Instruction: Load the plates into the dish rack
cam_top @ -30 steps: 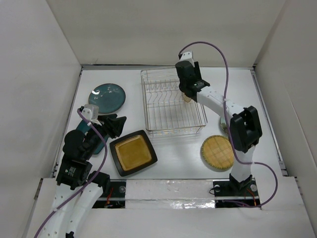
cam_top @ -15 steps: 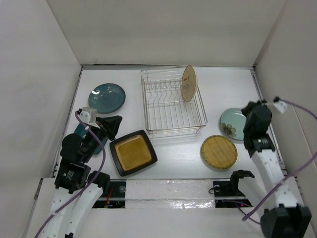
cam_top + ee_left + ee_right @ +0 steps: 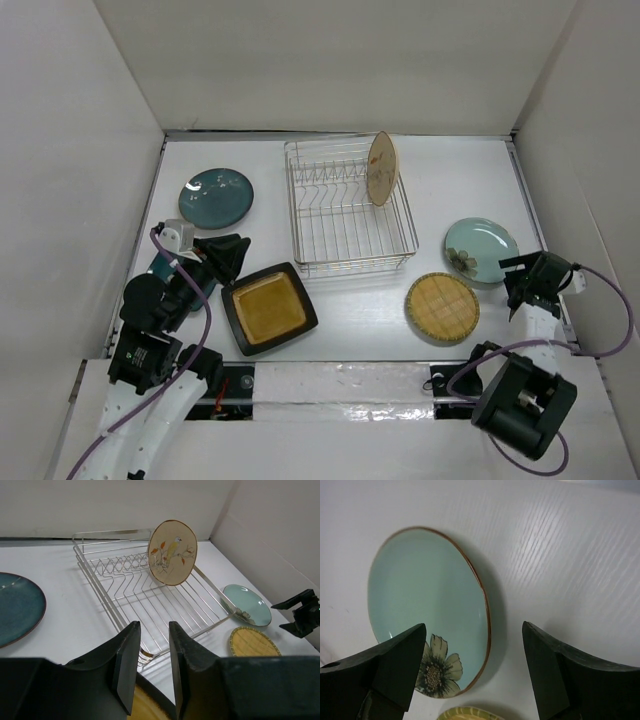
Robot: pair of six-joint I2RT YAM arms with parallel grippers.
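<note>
The tan bird-painted plate (image 3: 380, 168) stands upright at the far right of the wire dish rack (image 3: 350, 215). We see the flowered plate (image 3: 427, 612) lying flat beneath our right gripper (image 3: 474, 627), whose fingers are spread wide and empty. Our left gripper (image 3: 152, 630), narrowly parted and holding nothing, partly hides the black square plate (image 3: 268, 308).

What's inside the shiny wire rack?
One tan plate with a bird painted on it stands upright among the tines of the dish rack, near its right side. No other plate is in it. The plate's back face is hidden from these views.
</note>
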